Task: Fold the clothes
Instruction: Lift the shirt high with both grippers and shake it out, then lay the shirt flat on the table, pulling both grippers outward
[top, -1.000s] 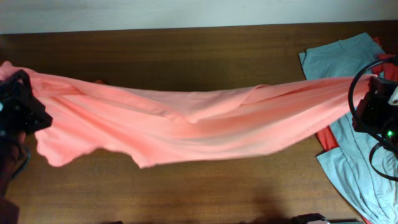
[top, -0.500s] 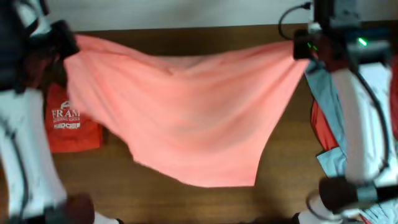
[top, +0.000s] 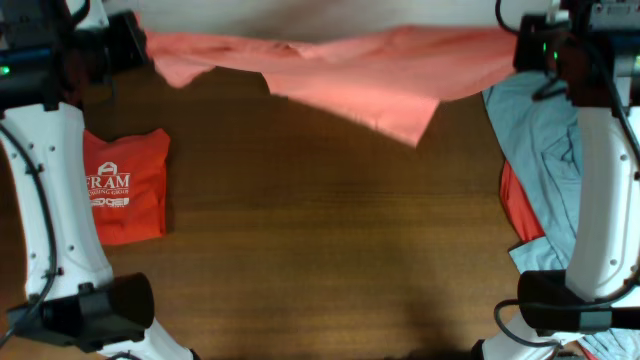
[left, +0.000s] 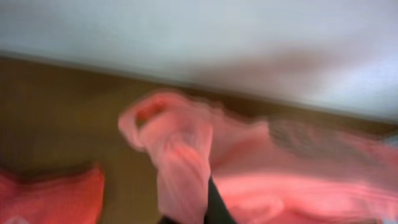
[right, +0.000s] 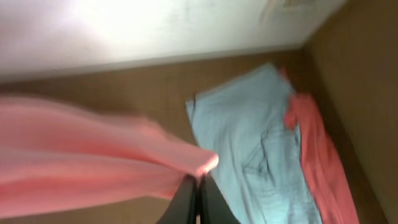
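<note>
Dark wood table (top: 320, 260) with a pale wall (top: 300, 12) along the far edge, that's your whole stage. Starting at the fingers: your right gripper (right: 196, 198) has its two fingers pressed together, with a corner of the salmon-pink T-shirt (top: 350, 65) pinched at the tips. Your left gripper (left: 211, 202) is clamped on a bunched-up wad of the same shirt.

Between them the shirt hangs stretched left to right, up in the air over the far edge of the table, with a loose flap drooping right of the middle. My guess is you're holding it high and taut so it opens out flat before you lay it down to fold. The bare middle of the table looks like the landing spot.

The folded orange-red FRAM shirt (top: 125, 190) sits on the left. The grey-blue shirt (top: 535, 140) lies on the right, over a red shirt (top: 515, 220).

Heads up: the left wrist view is badly smeared, so I can't tell which part of the shirt that side has. From overhead, the dark gripper bodies cover both pinch points.
</note>
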